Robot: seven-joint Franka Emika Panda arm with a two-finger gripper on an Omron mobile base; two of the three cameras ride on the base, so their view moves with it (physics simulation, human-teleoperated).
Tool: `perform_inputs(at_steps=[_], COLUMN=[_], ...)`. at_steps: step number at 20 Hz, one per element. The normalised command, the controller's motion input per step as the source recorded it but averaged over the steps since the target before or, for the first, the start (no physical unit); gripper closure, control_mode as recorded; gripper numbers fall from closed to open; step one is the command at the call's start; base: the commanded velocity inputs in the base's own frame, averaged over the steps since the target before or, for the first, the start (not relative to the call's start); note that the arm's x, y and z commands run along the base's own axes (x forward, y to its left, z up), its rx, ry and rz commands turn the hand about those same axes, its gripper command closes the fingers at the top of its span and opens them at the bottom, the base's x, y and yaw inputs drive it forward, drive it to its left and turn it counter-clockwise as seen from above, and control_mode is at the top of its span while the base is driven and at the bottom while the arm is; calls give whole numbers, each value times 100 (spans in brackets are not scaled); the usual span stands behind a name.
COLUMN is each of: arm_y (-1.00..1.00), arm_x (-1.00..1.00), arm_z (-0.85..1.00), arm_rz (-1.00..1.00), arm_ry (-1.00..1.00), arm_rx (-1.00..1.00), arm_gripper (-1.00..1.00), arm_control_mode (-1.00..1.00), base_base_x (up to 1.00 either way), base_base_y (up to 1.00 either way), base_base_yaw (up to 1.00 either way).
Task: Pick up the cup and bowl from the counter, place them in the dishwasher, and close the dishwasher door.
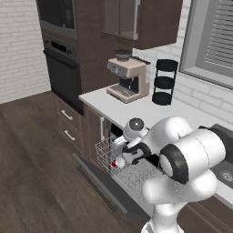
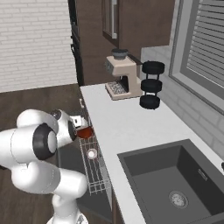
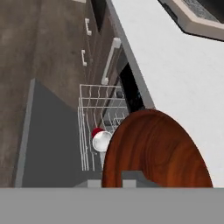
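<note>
My gripper [image 2: 81, 130] is shut on the rim of the reddish-brown bowl [image 3: 153, 148], which hangs over the pulled-out wire rack [image 3: 94, 100] of the dishwasher. From the right base the bowl [image 2: 86, 131] sits just beside the counter [image 2: 127, 127] edge. The red cup [image 3: 99, 140] with its white inside lies on its side in the rack below; it also shows as the cup [image 1: 118, 162] and the cup [image 2: 92, 153]. The dishwasher door [image 1: 98, 182] lies dropped open under the rack. One dark fingertip [image 3: 131, 177] rests against the bowl's inside.
A coffee machine [image 1: 127, 77] and a black three-tier stand [image 1: 164, 82] stand at the back of the counter. The dark sink [image 2: 175, 175] lies to the right. A black wall oven [image 1: 61, 68] and drawers with silver handles [image 1: 68, 123] are left of the dishwasher.
</note>
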Motion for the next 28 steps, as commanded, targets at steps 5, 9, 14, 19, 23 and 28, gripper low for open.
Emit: perform_inputs(at_steps=[5,9,14,19,23,28], arm_y=[64,57,32,61,32,27], arm_x=[55,76,62,37,64,64], arm_z=[-63,-79,-91,-69,-65,-40], arm_rz=[0,0,0,-4,-11,-10], arm_ry=[23,10,0,-2,0,0], arm_rx=[1,-1,-7,-6,-4,-9], arm_gripper=[100,100,100,100,100,100], arm_control_mode=[-100,-100,-100,-100,-100,-100], base_base_x=[0,0,0,0,0,0], base_base_y=[0,0,0,0,0,0], base_base_yaw=[0,0,0,0,0,0])
